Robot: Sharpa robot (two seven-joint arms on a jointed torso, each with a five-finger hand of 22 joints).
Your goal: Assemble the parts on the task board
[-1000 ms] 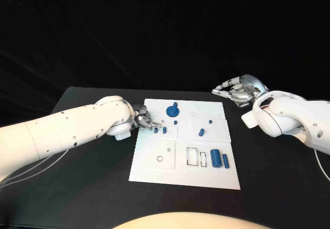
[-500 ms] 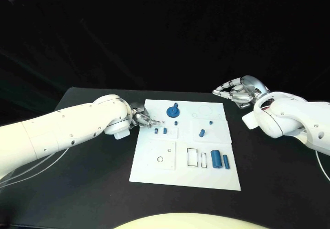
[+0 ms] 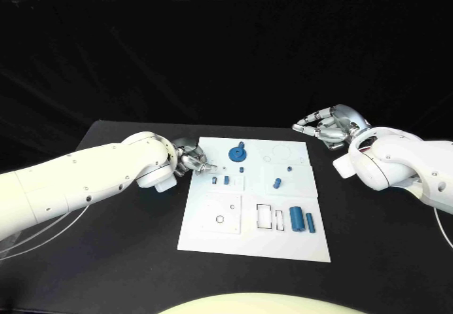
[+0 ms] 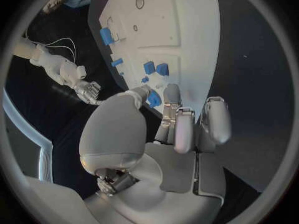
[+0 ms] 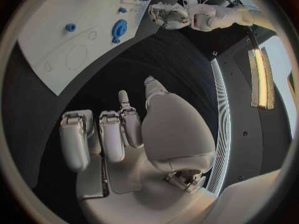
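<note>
The left hand (image 3: 192, 161) is hovering at the white task board's (image 3: 226, 239) left edge, fingers curled, nothing visibly grasped. The right hand (image 3: 328, 125) is hanging clenched and empty off the far right corner. Blue parts (image 3: 301, 217) are lying on the board.

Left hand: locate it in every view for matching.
Head view: left hand at the task board's left edge.
Left wrist view: the hand in the middle, fingers by the board's edge.
Right wrist view: the hand small, across the board.
Shared landmark: the white board.
</note>
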